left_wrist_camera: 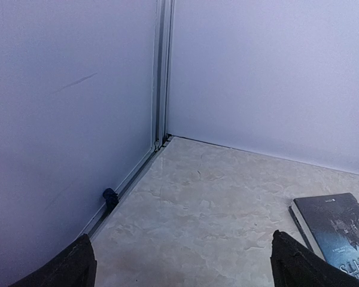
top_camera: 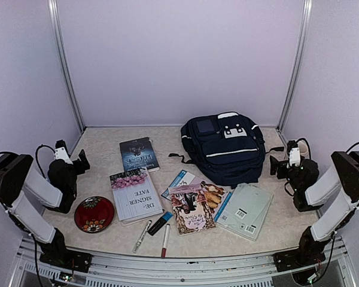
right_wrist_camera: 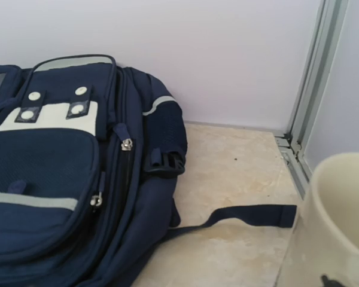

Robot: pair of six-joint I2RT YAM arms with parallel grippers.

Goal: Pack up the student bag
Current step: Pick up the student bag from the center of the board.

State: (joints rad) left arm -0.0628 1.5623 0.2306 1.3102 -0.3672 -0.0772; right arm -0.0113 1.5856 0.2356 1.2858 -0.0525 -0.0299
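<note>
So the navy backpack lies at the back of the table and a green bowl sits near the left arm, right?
Not green: the top external view shows a red bowl near the left arm. The student bag does lie at the back of the table.

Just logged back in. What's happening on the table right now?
Nothing is being handled yet. Both arms sit at the table's sides, with the left gripper and the right gripper open and empty. The student bag lies flat at the back, its zips looking closed. To its left and in front of it lie a dark book, a white book, booklets, a pale green book, markers and a red dish, none of them packed.
</note>
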